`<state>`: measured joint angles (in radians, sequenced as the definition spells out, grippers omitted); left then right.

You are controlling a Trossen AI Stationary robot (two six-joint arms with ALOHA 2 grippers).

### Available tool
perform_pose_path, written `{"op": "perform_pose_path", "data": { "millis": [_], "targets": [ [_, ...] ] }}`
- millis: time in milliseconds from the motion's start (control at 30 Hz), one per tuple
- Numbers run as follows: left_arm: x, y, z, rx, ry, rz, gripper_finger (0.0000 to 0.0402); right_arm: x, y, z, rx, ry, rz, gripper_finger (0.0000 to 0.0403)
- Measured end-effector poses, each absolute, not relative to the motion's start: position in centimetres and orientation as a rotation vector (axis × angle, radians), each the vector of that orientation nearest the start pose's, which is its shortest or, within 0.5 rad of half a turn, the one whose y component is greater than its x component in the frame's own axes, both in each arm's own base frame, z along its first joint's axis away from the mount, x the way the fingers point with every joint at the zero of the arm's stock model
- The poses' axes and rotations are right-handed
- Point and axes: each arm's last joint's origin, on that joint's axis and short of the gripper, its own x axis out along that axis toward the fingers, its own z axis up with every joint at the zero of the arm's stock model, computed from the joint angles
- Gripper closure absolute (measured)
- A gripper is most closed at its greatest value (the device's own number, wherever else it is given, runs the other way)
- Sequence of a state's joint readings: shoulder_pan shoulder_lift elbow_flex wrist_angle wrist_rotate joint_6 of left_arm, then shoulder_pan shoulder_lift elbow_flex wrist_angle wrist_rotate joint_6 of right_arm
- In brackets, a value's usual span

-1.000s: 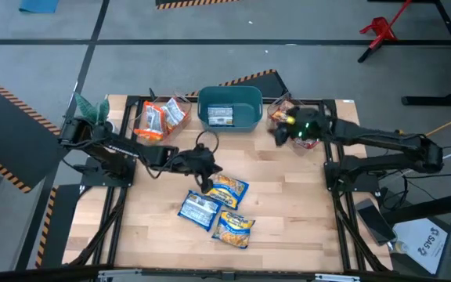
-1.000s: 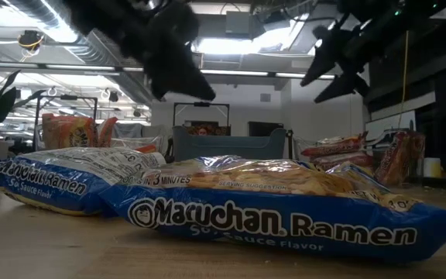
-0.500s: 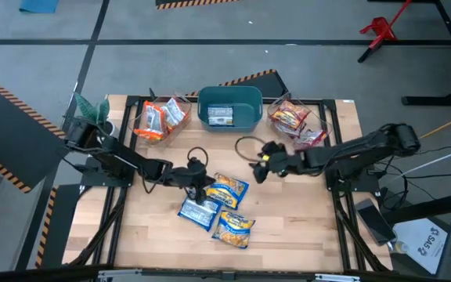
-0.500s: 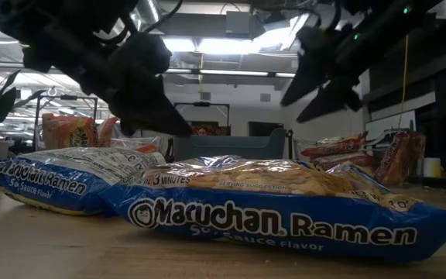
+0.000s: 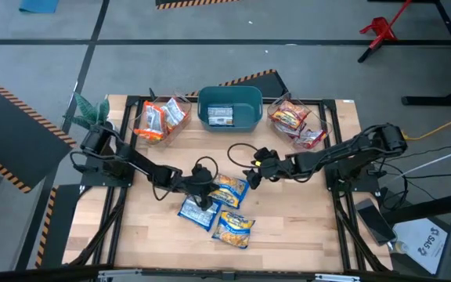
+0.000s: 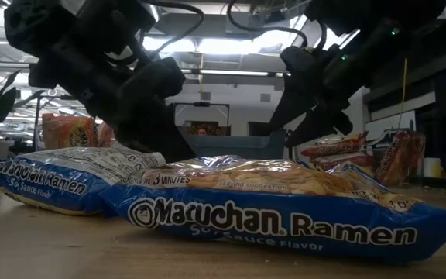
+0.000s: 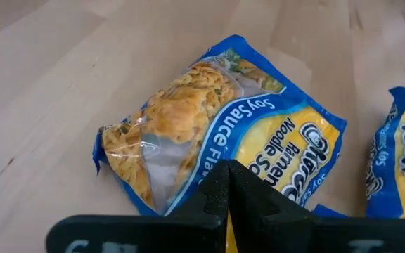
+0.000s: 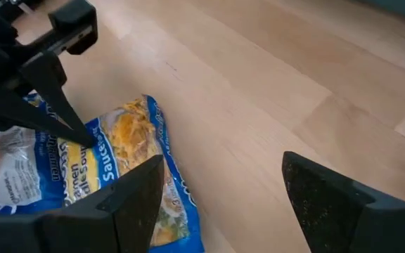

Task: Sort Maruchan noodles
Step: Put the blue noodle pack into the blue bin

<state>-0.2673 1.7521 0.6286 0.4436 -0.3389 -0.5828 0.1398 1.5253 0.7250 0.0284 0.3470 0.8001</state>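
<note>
High view: I count three blue Maruchan soy sauce packets left loose on the wooden table (image 5: 288, 227), clustered just beside my left gripper (image 5: 203, 197). The upper blue packet (image 5: 227, 190) lies between the two grippers, the white-faced blue packet (image 5: 197, 211) sits under the left gripper's body, and the lower blue packet (image 5: 234, 228) is a little beyond it, toward the table's near edge. Sorted stock is already in place well beyond both grippers at the far edge: orange packets (image 5: 160, 119) in the left clear container (image 5: 141, 117), one packet in the teal bin (image 5: 229, 125), and dark red packets (image 5: 294, 122) in the right clear container (image 5: 325, 117). I judge the task as more than half done, with the blue group outstanding. The left gripper is clenched with nothing between its fingers; in the left wrist view its closed tip hangs just over the upper blue packet's edge. My right gripper (image 5: 255, 163) stands released, jaws spread wide and empty, near the upper blue packet's far corner; the right wrist view shows that packet ahead of the spread fingers (image 8: 136, 204). Neither gripper holds a packet. Remaining work, in my judgement: pick and place all three blue packets.
</note>
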Motion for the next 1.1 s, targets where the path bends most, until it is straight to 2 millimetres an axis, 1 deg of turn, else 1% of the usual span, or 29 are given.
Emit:
{"op": "perform_pose_path", "data": {
  "millis": [300, 433, 600, 700, 800, 967, 1100],
  "targets": [
    [28.8, -8.0, 10.4, -0.360, 0.651, 0.253, 0.0401, 29.0, 3.1, 16.3, 0.561, 0.644, -0.450, 0.0130],
    [28.6, -8.5, 10.3, -0.347, 0.650, 0.262, 0.0401, 30.0, 2.9, 15.5, 0.620, 0.648, -0.367, 0.0130],
    [28.3, -8.9, 10.2, -0.338, 0.657, 0.286, 0.0401, 31.1, 3.2, 13.7, 0.654, 0.655, -0.296, 0.0130],
    [28.1, -9.0, 10.1, -0.326, 0.656, 0.304, 0.0401, 31.7, 3.4, 13.1, 0.672, 0.640, -0.254, 0.0130],
    [28.0, -9.1, 10.1, -0.316, 0.654, 0.317, 0.0401, 32.0, 3.5, 12.3, 0.683, 0.639, -0.228, 0.0130],
    [27.9, -9.0, 10.0, -0.299, 0.658, 0.338, 0.0401, 32.1, 3.5, 11.0, 0.698, 0.672, -0.250, 0.0130],
    [27.9, -9.0, 10.0, -0.293, 0.655, 0.350, 0.0401, 32.8, 3.9, 10.5, 0.742, 0.650, -0.148, 0.0130]
  ]
}}
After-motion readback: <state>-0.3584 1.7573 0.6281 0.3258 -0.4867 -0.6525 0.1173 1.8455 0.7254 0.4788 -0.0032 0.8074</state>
